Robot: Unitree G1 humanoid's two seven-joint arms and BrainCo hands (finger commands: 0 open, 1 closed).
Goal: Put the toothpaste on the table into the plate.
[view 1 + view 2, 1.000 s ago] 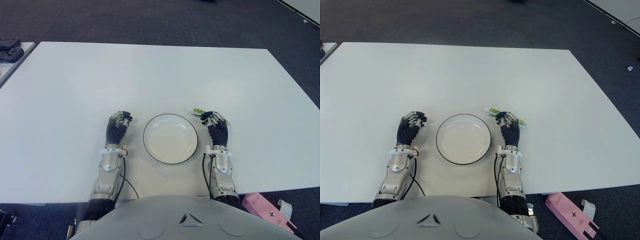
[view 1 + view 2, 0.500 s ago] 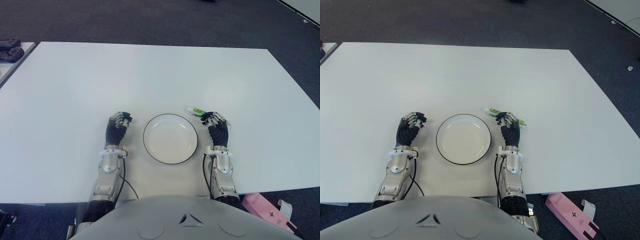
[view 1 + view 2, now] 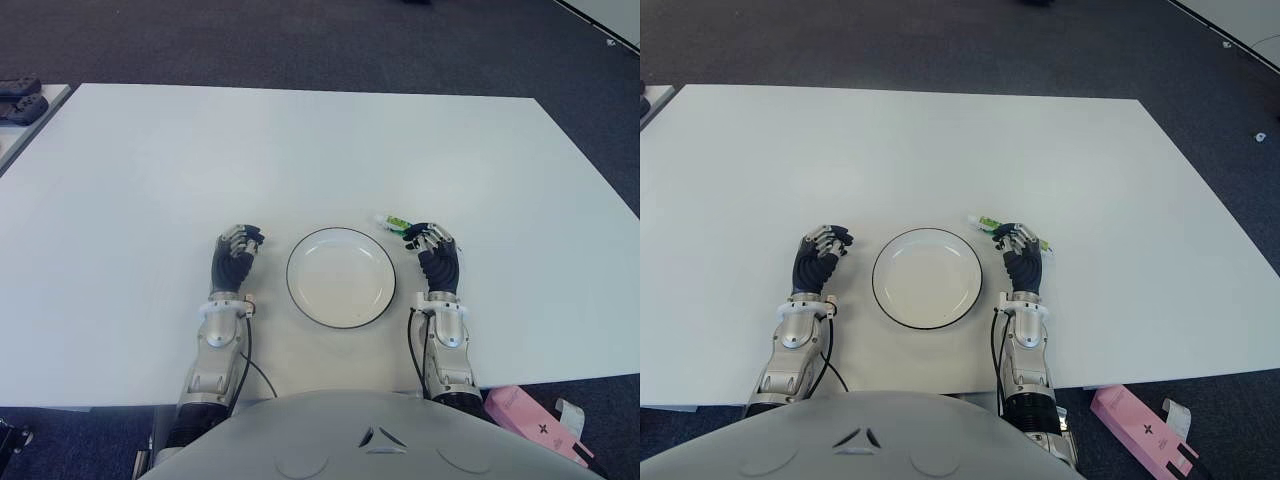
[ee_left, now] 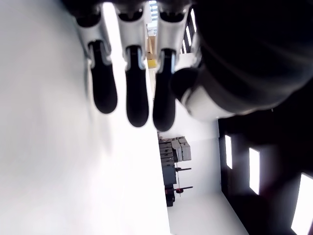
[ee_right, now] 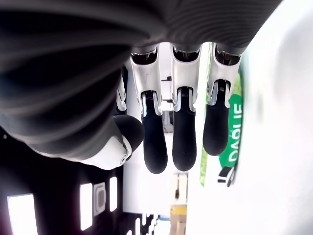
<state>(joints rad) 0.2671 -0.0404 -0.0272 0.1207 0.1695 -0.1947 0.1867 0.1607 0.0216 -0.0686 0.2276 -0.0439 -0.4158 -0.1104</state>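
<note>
While right hand (image 3: 438, 262) hovers over toothpaste (image 3: 393, 221) with fingers relaxed, nothing gripped, positioned to grasp it, left hand (image 3: 234, 260) sits loose beside plate (image 3: 341, 276) on table (image 3: 300, 150).

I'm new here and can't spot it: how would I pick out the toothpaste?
Find the round white plate near the front of the big white table. Just past its right side, under the fingertips of the right hand, lies the toothpaste: a small white and green tube, the only colourful thing on the table.
</note>
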